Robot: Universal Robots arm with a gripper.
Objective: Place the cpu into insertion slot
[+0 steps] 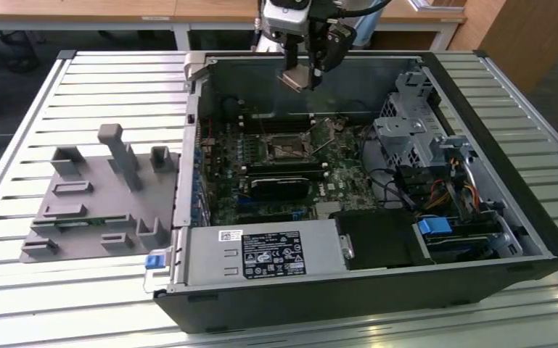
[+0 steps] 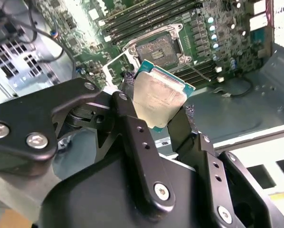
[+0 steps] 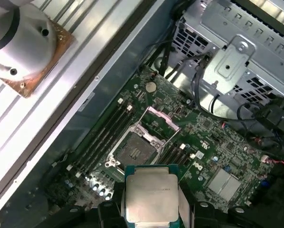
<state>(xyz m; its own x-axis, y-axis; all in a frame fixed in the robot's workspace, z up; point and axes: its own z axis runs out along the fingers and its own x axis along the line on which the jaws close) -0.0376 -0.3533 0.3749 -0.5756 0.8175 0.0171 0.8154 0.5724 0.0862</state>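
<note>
The cpu, a small square chip with a dull silvery face and a teal edge, is pinched between the black fingers of my gripper, which is shut on it. In the exterior view the gripper hangs with the cpu above the back of the open computer case, well clear of the board. The insertion slot lies below it on the green motherboard, its metal frame flipped open and its dark centre bare. In both wrist views the slot shows just beyond the cpu.
Long black memory slots run beside the socket. A metal drive cage with cables fills the case on the exterior view's right, and a labelled power supply sits at the front. A grey fixture stands on the slatted table.
</note>
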